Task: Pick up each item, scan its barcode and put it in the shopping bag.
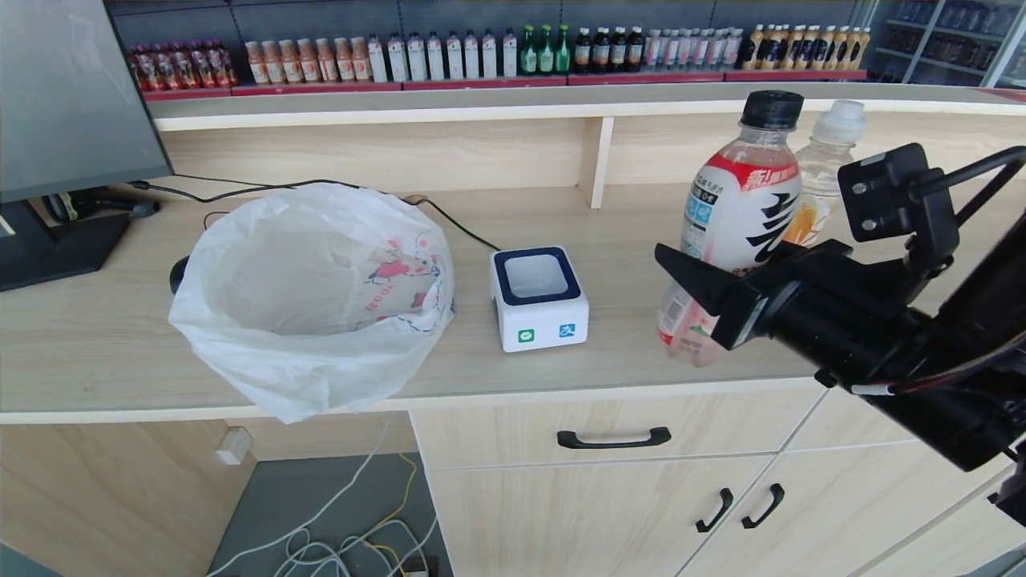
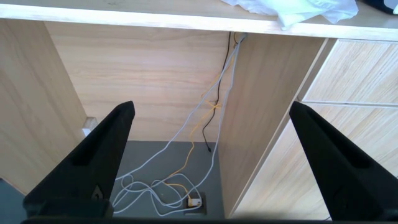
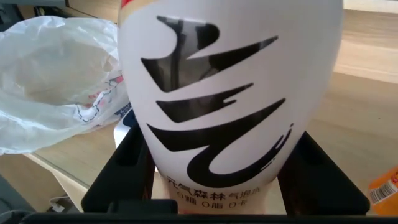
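A drink bottle [image 1: 741,208] with a black cap and a white label with black strokes is held slightly tilted above the right of the counter. My right gripper [image 1: 721,276] is shut on the bottle [image 3: 224,93] at its lower half, one finger on each side. A white plastic shopping bag [image 1: 313,280] stands open at the counter's left, and its rim [image 2: 292,9] hangs over the front edge. The white barcode scanner [image 1: 539,298] sits between bag and bottle. My left gripper [image 2: 208,162] is open and holds nothing, low in front of the cabinet opening under the counter.
A second clear bottle [image 1: 822,184] with a white cap and orange label stands just behind the held one. A monitor [image 1: 72,88] is at the far left. Cables [image 2: 174,180] lie on the floor under the counter. Drawers with black handles [image 1: 613,438] are below.
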`<state>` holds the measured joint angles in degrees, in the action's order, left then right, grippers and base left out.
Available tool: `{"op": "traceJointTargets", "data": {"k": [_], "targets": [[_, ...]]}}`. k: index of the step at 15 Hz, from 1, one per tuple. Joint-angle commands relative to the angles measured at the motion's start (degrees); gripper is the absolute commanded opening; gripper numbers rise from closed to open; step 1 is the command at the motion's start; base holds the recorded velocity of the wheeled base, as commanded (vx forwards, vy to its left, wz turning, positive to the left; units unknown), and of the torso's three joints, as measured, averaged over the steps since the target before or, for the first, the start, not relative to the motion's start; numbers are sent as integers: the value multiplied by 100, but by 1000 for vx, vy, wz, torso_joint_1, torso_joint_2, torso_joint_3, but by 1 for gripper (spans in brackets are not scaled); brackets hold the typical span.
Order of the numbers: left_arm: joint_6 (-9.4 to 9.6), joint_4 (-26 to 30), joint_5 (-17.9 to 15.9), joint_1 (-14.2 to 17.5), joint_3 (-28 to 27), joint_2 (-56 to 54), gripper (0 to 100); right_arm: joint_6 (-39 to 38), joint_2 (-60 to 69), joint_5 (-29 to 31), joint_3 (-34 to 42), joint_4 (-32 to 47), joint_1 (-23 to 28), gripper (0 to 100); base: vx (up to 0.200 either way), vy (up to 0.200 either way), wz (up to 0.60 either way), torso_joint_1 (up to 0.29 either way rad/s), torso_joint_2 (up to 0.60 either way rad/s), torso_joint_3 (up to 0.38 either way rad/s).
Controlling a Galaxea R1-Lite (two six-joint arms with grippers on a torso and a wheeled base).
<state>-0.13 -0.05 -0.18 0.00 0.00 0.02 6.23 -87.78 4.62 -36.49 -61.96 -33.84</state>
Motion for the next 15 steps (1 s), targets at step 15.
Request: {"op": "traceJointTargets", "data": {"k": [15], "targets": [[-4,5,1,0,0,-2,100,-517,60,74,-87,-17,238,0,0,67,0,-1,1,0]]}}
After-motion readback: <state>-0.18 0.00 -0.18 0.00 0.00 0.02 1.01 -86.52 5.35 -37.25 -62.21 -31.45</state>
